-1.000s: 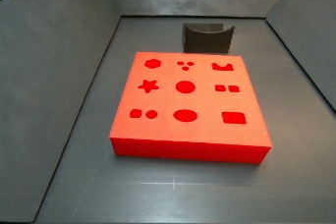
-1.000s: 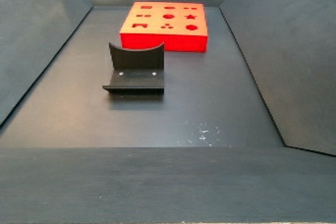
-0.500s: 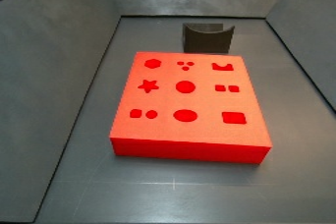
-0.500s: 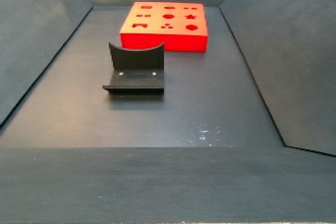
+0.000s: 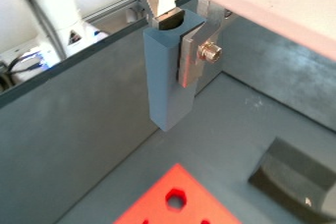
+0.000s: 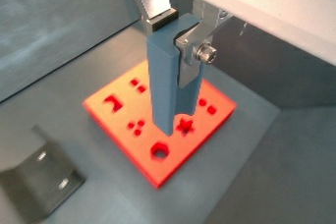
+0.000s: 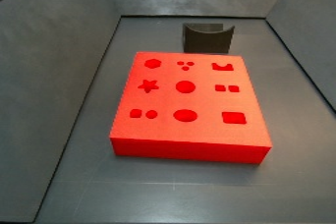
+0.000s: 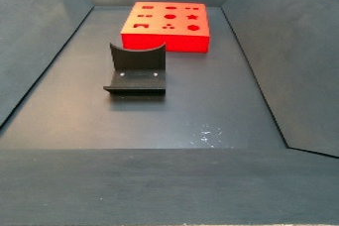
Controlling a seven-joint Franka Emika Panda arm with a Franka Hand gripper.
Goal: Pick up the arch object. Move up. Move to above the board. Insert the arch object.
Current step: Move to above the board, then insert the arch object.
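In both wrist views my gripper (image 5: 179, 39) (image 6: 175, 43) is shut on the arch object (image 5: 170, 79) (image 6: 170, 88), a slim blue-grey piece that hangs upright between the silver fingers. It is held high above the bin floor. The red-orange board (image 6: 113, 108) with its darker cut-outs lies far below the piece's lower end; a corner of it shows in a wrist view (image 5: 153, 205). The board lies flat in both side views (image 7: 164, 102) (image 8: 169, 26). The gripper and the arch object are out of both side views.
The dark fixture stands on the grey floor beside the board in both side views (image 7: 207, 37) (image 8: 135, 69) and in both wrist views (image 5: 297, 175) (image 6: 39, 179). Sloping grey bin walls (image 7: 59, 61) enclose the floor.
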